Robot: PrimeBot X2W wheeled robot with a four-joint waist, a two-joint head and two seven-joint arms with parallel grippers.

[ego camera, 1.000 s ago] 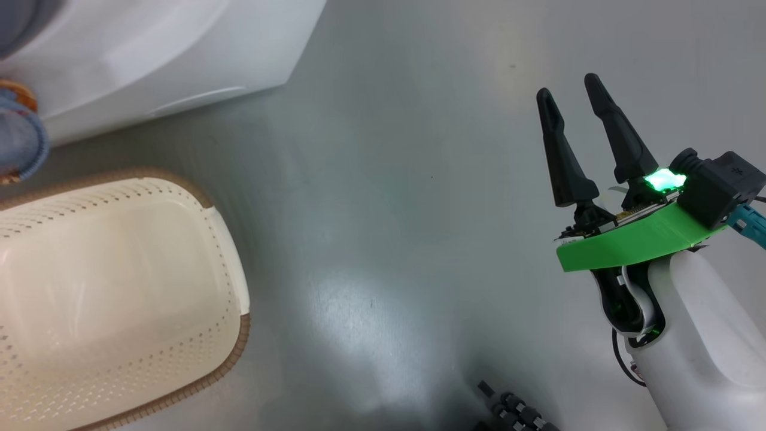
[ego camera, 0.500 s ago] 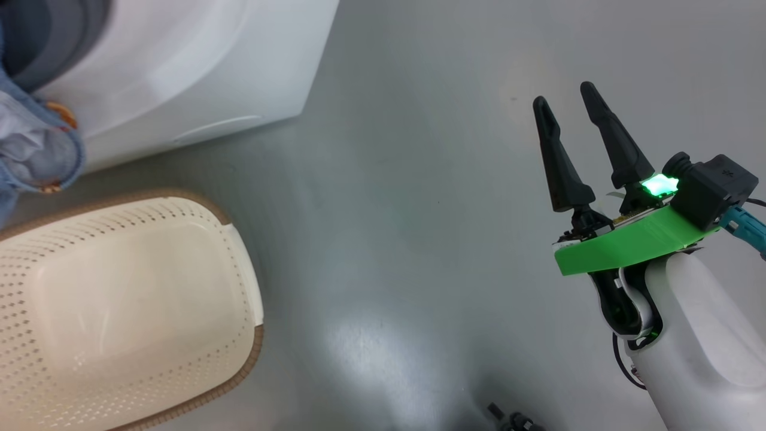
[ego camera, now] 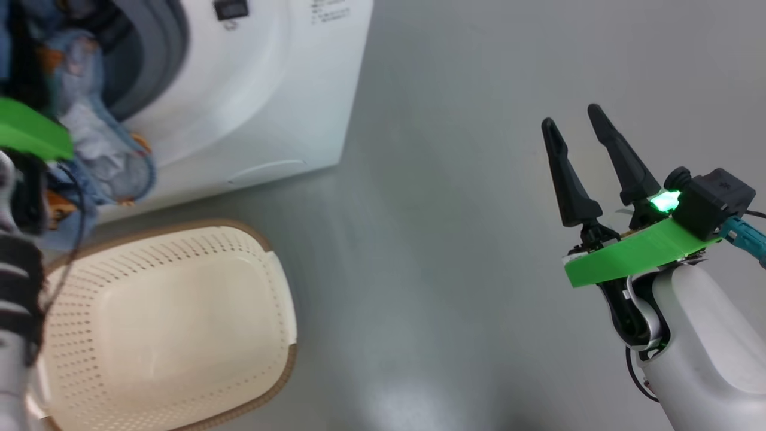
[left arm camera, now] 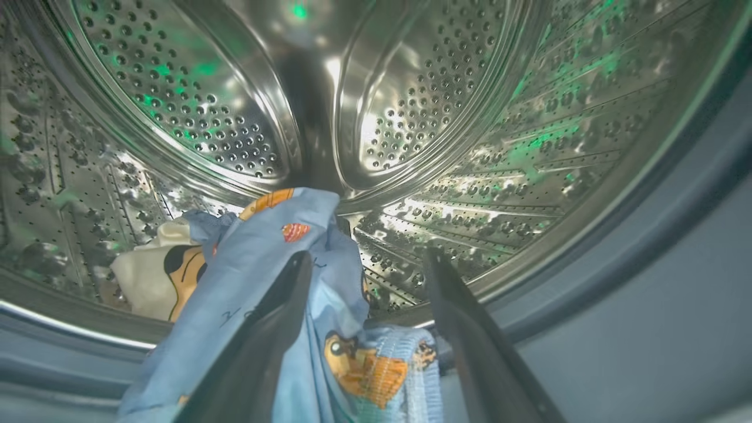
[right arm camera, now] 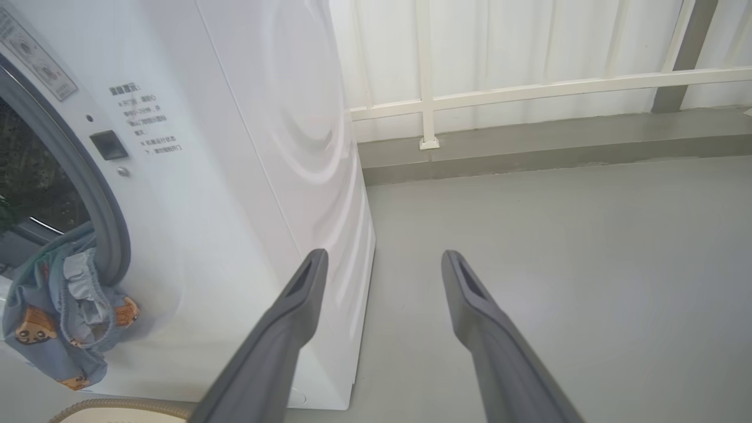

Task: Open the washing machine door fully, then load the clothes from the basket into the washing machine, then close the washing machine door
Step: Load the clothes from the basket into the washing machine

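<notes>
The white washing machine (ego camera: 263,102) stands at the upper left with its grey gasket (ego camera: 158,54) exposed; the washing machine door is out of view. My left gripper (left arm camera: 369,254) is open inside the steel drum (left arm camera: 411,117). The light-blue clothes (left arm camera: 264,258) lie against its left finger (left arm camera: 276,317) and spill over the gasket's lower lip. Part of the clothes (ego camera: 105,161) (right arm camera: 59,311) hangs out of the opening down the machine's front. The cream basket (ego camera: 167,323) sits on the floor below and has nothing in it. My right gripper (ego camera: 577,123) (right arm camera: 385,254) hovers open over bare floor, far right.
My left arm's green wrist plate (ego camera: 30,129) and cabled forearm (ego camera: 18,287) cross the left edge above the basket. Grey floor (ego camera: 431,209) stretches between machine and right arm. A white railing (right arm camera: 529,88) and a low kerb run behind the machine.
The head camera has swung left, bringing the machine's opening, the hanging clothes and my left wrist into the picture. The right gripper has stayed open but has risen and turned slightly.
</notes>
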